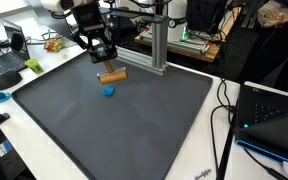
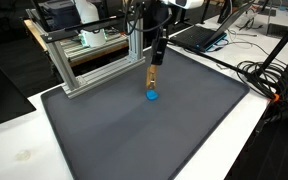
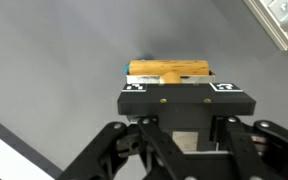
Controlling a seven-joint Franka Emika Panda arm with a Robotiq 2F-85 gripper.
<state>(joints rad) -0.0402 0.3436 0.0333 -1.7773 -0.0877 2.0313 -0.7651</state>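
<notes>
The gripper (image 1: pixel 105 62) hangs well above the far part of a dark grey mat (image 1: pixel 124 130), holding a wooden roller (image 1: pixel 112 74). In both exterior views the roller sits right under the fingertips. The jaws grip it by its handle.

In the wrist view the roller (image 3: pixel 169 70) appears as a tan bar lying crosswise just beyond the gripper's black housing (the fingertips themselves are hidden behind that housing). The roller is raised well off the mat.

A small blue piece (image 1: pixel 108 91) lies on the mat, and it shows right below the roller in an exterior view (image 2: pixel 152 96). An aluminium frame (image 2: pixel 89 55) stands at the far edge of the mat, near the gripper but apart from the roller.
</notes>
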